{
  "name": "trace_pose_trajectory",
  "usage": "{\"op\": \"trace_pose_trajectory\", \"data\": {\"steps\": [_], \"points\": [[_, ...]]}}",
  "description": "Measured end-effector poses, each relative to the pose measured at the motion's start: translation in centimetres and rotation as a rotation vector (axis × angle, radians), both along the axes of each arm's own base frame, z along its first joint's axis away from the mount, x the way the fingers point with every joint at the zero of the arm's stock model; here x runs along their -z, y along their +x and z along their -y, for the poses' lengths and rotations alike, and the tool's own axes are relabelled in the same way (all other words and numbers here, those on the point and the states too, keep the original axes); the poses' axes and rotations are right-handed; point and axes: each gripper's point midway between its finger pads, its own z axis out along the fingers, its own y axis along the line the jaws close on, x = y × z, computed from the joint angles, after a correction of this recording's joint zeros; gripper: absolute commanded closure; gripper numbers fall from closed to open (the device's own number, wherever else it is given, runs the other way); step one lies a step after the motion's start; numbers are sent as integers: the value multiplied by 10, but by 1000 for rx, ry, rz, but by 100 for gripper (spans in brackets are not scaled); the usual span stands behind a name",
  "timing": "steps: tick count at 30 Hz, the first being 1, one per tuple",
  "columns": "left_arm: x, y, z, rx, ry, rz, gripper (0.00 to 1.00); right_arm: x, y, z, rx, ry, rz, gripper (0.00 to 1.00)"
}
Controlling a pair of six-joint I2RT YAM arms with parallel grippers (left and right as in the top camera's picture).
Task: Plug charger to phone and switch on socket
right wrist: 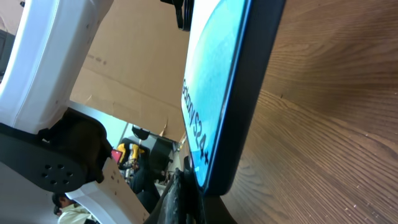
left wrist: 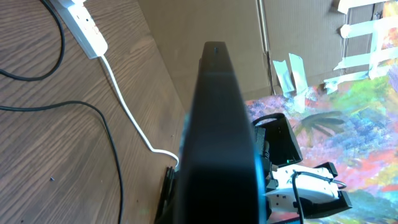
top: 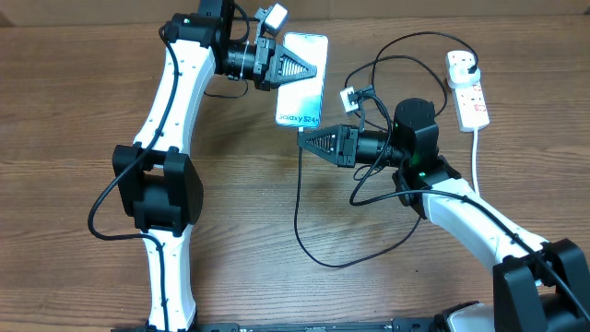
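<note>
Overhead view, item list: phone [top: 300,100] is held toward far side of table [top: 240,231], screen up, "Galaxy S24" legible. It is clamped across its upper half by L gripper [top: 313,68], jaws closed onto it. In L wrist view it is shown edge-on, dark. The charger [top: 297,203], a thin blk cable, is looped over the table betw. the arms. Its connector end is brought to phone's near short edge and pinched in R gripper [top: 307,139], jaws narrow. Seating of connector in port cannot be told: it is hidden at the fingertips in overhead and cut off in R wrist view. The socket [top: 470,92] is placed far right, well apart from both grippers, w/ a plug [top: 463,63] seated at its far end and white cord [top: 476,152] trailed toward the robot. Switch posn is too small to be read. Step judged: plug-in, approx. midway thru task; switching not yet done. For next move, connector is to be lined up w/ port and pushed in along phone's long axis, braced by L grip. Containers: none proper; only the socket's outlet, occupied by the plug.
</note>
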Motion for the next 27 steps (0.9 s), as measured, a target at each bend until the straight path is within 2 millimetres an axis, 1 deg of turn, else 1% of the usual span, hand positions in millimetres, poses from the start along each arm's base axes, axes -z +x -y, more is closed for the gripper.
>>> {"op": "trace_pose_trajectory", "data": {"steps": [10, 20, 27], "points": [[-1, 4, 1, -3, -2, 3, 95, 1, 4, 1, 24, -3, -15, 96], [-2, 1, 11, 15, -2, 3, 96, 2, 4, 1, 25, -3, -24, 96], [-2, 0, 12, 18, -2, 5, 95, 2, 3, 1, 24, -3, -24, 96]]}}
